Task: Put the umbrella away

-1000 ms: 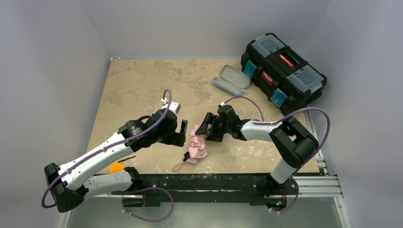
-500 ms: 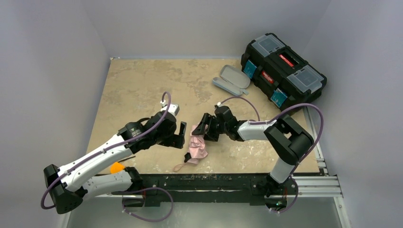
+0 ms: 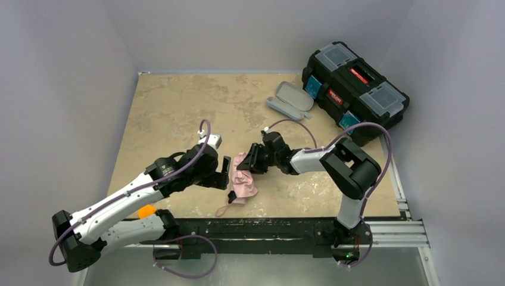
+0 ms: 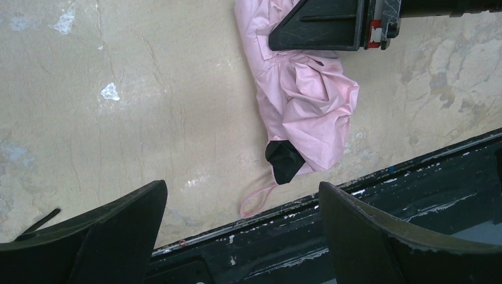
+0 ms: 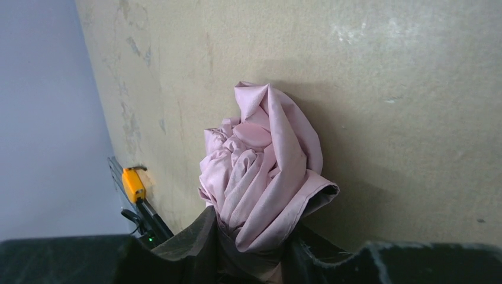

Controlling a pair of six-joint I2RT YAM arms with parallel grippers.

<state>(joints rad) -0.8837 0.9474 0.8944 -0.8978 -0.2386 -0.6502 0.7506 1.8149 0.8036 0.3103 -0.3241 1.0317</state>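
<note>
Umbrella cloth is clamped at one end by the right hand, whose fingers are closed tight on the crumpled pink fabric, probably so that the bundle can be steadied or lifted off the desk. Beyond that hand the rest of the folded canopy is left lying on the desk. The right arm is stretched low and nearly flat. Opposite it, the left hand is held wide open with nothing in it, tilted down just beside the umbrella, presumably to take the free end.
</note>
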